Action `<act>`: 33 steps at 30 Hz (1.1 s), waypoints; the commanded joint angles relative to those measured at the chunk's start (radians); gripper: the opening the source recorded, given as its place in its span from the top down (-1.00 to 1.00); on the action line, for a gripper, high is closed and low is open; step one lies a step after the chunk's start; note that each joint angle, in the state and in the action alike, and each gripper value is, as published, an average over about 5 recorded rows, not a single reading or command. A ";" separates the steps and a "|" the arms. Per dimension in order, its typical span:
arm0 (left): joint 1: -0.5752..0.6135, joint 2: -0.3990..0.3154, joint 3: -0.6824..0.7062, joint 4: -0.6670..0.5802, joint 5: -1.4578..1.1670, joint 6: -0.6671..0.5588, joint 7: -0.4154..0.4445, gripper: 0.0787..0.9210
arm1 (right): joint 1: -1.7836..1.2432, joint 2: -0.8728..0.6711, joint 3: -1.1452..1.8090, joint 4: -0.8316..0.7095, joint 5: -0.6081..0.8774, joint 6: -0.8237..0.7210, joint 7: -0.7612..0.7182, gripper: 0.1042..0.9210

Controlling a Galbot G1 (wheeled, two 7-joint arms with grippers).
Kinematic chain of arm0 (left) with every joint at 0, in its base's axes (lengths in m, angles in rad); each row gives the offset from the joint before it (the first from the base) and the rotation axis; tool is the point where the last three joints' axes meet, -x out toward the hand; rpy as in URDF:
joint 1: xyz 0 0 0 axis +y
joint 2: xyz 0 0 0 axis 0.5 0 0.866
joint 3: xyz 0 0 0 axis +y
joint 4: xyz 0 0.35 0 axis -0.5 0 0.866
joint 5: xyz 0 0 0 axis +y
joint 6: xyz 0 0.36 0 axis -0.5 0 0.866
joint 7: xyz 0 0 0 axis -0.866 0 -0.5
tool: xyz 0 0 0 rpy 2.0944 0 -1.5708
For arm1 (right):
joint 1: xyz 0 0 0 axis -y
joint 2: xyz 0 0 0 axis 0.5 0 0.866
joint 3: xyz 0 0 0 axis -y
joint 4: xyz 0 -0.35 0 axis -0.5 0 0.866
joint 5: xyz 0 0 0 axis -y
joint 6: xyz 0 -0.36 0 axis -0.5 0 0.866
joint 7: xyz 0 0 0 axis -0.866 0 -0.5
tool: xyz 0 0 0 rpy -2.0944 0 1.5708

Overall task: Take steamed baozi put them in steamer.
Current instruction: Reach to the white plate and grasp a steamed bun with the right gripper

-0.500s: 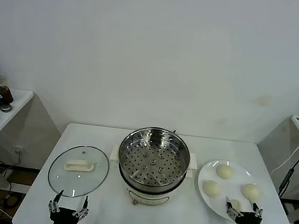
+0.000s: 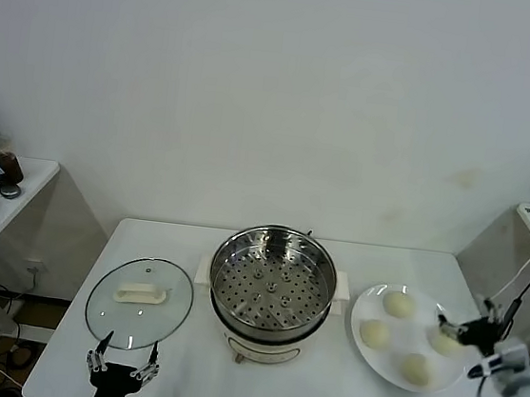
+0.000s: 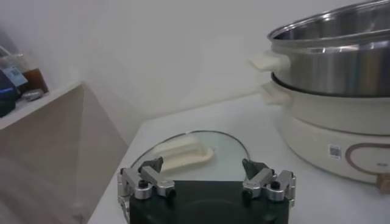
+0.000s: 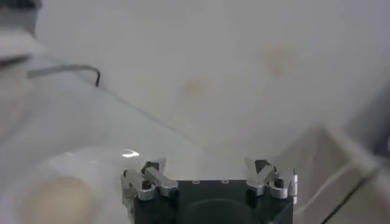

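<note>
Baozi (image 2: 399, 304), four, sit on the plate (image 2: 363, 314) beside the empty steamer (image 2: 273, 280). My right claw (image 2: 462, 328) hangs spread at the plate's far edge; left claw (image 2: 120, 367) idles spread by the lid (image 2: 138, 301). They look soft, light (easily dented), so I'd pinch gently across the sides.

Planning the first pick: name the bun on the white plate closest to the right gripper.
The small round cream-white dough bun at the plate's right edge; the open right gripper is right beside it, the other three sit farther left.
</note>
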 commanded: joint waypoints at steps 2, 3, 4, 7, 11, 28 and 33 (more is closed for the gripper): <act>-0.003 -0.001 0.009 -0.003 0.001 0.000 -0.003 -0.77 | 0.540 -0.337 -0.508 -0.229 -0.214 0.084 -0.510 -0.76; -0.005 -0.002 0.010 -0.003 0.001 0.000 -0.003 -0.77 | 0.634 -0.329 -0.616 -0.259 -0.221 0.102 -0.527 -0.76; -0.008 -0.003 0.010 -0.003 0.000 0.000 -0.003 -0.77 | 0.735 -0.314 -0.733 -0.292 -0.225 0.123 -0.541 -0.76; -0.016 -0.004 0.011 -0.004 -0.005 0.003 0.000 -0.77 | 0.955 -0.235 -1.001 -0.393 -0.237 0.204 -0.576 -0.76; -0.021 -0.002 0.010 -0.008 -0.010 0.005 0.003 -0.77 | 1.073 -0.104 -1.153 -0.512 -0.238 0.285 -0.626 -0.76; 0.011 -0.032 -0.012 -0.019 -0.009 0.005 -0.010 -0.77 | 1.095 0.226 -1.137 -0.895 -0.419 0.405 -0.619 -0.76; 0.012 -0.031 -0.012 -0.020 -0.009 0.005 -0.010 -0.77 | 1.085 0.249 -1.105 -0.921 -0.431 0.408 -0.566 -0.76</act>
